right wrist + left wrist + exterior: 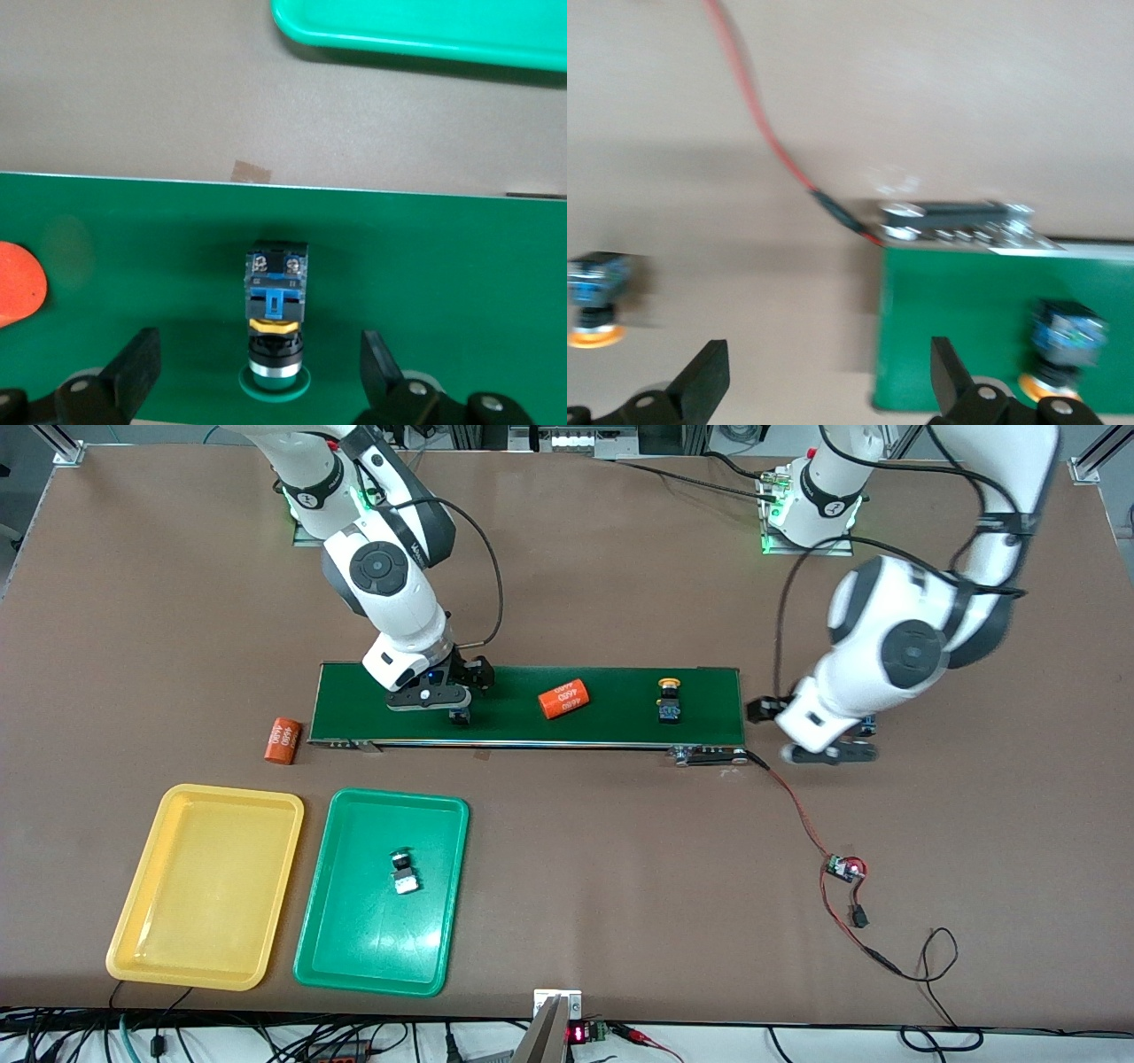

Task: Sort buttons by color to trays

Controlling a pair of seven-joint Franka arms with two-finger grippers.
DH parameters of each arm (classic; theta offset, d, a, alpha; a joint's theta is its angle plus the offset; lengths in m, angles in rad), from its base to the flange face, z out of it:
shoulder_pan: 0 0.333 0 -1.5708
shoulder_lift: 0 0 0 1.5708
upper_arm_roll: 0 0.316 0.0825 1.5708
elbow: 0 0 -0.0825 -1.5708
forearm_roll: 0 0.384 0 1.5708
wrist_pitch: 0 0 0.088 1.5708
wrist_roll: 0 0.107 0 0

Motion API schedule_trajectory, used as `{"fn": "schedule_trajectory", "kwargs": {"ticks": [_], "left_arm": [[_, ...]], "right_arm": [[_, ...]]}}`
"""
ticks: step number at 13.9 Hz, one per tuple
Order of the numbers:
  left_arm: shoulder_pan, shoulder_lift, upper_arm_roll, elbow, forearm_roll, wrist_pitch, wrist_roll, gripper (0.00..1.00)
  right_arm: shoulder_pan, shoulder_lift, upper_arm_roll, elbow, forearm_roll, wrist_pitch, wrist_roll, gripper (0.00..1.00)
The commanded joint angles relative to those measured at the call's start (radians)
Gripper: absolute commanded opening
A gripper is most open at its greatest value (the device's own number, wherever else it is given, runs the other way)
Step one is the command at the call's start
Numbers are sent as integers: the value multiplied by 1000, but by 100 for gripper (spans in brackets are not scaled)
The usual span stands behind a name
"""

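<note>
On the tabletop [620, 850], a green-capped button [275, 319] on the conveyor belt [532, 731] is being straddled by the released right pincer [257, 376], while the left pincer [828, 381] is being held spread beside the belt's end.

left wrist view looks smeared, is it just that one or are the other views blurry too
Left wrist view: motion-smeared throughout, yellow-capped button on the table and red wire soft-edged. Right wrist view: crisp, green-capped button sharp down to its screws. Front view: mostly sharp with glare on the green tray; only the left arm's forearm is blurred.
</note>
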Motion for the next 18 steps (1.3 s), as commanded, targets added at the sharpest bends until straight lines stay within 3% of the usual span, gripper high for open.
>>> {"fn": "schedule_trajectory", "kwargs": {"ticks": [1,5,8,10,11,12,15,16,18], "left_arm": [[-10,-6,142,-8,29,-6,229,100],[-8,51,294,-50,70,6,446,100],[21,83,309,-63,135,40,464,100],[21,108,308,-104,135,97,464,100],[21,117,308,-136,135,156,464,100],[21,119,308,-182,133,234,464,100],[19,126,303,-189,118,243,463,100],[19,126,300,-190,118,243,461,100],[19,128,297,-196,110,243,460,100]], "right_arm": [[-16,16,3,-20,-13,17,16,100],[-54,39,-2,-17,-43,20,14,100],[-57,63,-2,-15,-54,49,10,96],[-62,76,-2,-14,-76,53,10,86],[-63,79,-3,-14,-77,53,10,78],[-65,80,-2,-14,-77,51,8,64],[-79,79,-2,-12,-77,43,4,26],[-91,68,-3,-4,-77,42,-7,18],[-125,44,-3,32,-77,-13,-29,16]]}}
